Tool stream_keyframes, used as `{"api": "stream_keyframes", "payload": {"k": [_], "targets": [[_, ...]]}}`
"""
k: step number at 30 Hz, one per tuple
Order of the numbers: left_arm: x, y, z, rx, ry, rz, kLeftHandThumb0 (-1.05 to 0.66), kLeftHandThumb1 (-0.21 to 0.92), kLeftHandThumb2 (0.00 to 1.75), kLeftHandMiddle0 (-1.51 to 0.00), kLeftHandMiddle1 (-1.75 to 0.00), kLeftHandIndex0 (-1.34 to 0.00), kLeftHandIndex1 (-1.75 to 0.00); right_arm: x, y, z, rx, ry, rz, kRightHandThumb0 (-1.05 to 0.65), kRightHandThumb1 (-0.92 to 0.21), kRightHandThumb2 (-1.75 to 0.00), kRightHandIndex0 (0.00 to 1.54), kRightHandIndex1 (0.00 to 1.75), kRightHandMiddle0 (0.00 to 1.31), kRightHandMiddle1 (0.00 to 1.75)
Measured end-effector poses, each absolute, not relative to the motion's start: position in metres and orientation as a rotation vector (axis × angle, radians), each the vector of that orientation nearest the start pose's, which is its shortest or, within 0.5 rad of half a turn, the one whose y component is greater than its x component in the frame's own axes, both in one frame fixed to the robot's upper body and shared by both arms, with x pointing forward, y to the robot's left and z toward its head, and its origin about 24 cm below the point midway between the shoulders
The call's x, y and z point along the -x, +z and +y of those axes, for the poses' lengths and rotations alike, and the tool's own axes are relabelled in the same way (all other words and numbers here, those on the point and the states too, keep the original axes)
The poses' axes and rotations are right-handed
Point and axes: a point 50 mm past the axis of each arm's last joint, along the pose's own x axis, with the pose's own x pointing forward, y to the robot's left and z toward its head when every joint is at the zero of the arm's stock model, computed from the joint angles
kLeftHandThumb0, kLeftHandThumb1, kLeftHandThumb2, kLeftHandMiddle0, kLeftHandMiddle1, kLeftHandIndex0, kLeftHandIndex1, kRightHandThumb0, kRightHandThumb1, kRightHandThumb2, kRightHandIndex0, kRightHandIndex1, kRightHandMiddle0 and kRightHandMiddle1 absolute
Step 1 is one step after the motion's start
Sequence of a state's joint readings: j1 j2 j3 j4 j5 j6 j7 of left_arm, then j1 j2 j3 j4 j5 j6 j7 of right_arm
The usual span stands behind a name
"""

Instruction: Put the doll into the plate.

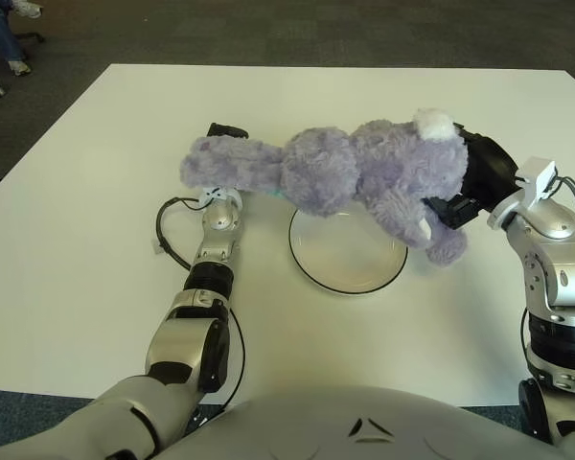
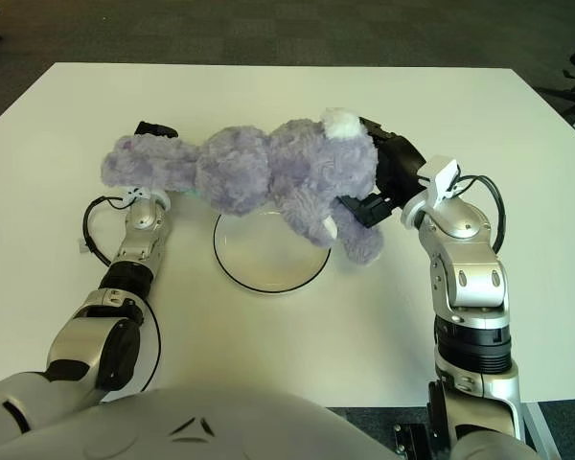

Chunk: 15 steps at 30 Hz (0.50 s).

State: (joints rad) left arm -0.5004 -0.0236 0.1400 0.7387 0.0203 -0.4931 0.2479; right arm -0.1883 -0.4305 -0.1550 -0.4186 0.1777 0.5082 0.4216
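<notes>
The white table [image 1: 96,192] carries everything, and the plate serves as the landmark here. The purple plush doll [image 1: 345,172] is the largest thing on it: it stretches sideways across the far edge of the plate [image 1: 348,257], its long ears reaching out to the plate's left, its lower body and legs hanging over the plate's right rim. It appears to be held up between the two hands, not lying in the dish, though whether any part brushes the rim cannot be told.

The right hand [image 2: 383,182], to the right of the plate, has its dark fingers [image 2: 359,206] closed around the doll's tail end. The left hand [image 1: 220,196], left of the plate, is at the doll's ears; its fingers are mostly hidden by the plush, so their state cannot be told.

By my reading the task is well along: the doll is lifted and nearly above the plate; what is left is to centre it, lower it and let go.

A thin black cable [image 1: 168,230] loops on the table left of the plate, clear of the path. Nothing blocks the dish.
</notes>
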Motion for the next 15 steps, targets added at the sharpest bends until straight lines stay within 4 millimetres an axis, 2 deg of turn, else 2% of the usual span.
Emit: {"api": "stream_keyframes", "payload": {"k": [10,15], "targets": [[-0.3319,0.0576,0.1432,0.064,0.223,-0.229,-0.42,0.53,1.05,-1.08,-1.75,-0.45,-1.75,-0.2637,0.1587,-0.1998,0.325,0.385,-0.094,0.00,0.03,-1.70,0.81,1.74,0.70,1.73],[-0.3318,0.0574,0.1429,0.067,0.216,-0.228,-0.42,0.53,1.05,-1.09,-1.75,-0.45,-1.75,-0.2634,0.1589,-0.1996,0.360,0.383,-0.099,-0.01,0.05,-1.65,0.83,1.75,0.80,1.54]]}}
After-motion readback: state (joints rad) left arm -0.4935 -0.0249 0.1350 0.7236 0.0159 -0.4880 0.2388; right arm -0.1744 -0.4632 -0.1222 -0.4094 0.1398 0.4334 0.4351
